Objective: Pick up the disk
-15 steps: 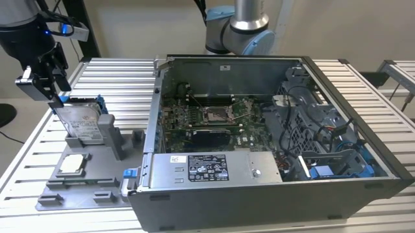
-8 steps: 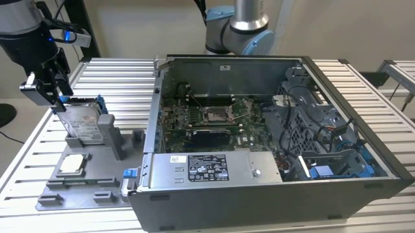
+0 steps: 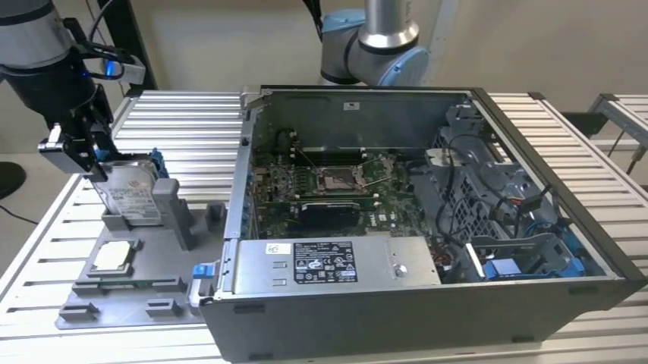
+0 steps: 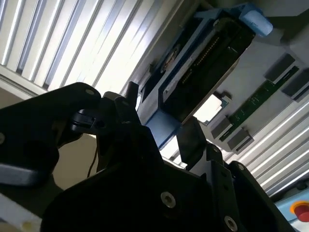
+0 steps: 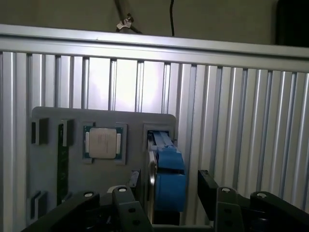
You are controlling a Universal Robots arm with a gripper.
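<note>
Jaws parted, the gripper (image 5: 168, 181) straddles the top edge of the disk (image 3: 133, 193), a silver metal slab with a white printed label and blue plastic frame, standing on edge in a grey holder (image 3: 162, 265) at the exterior view's left beside the open computer case (image 3: 385, 326).

Silver-metal, blue-plastic-edged disk (image 3: 132, 193); smooth ribbed bare-aluminium table (image 3: 182, 114); matt grey plastic tray (image 3: 111, 305).

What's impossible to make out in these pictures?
The disk bottom: exterior view, sunk in the grey holder.
Its top corner: exterior view, covered by the hand.
Its label: first wrist view, it stands edge-on.
The green strip: second wrist view, too blurred to identify.
</note>
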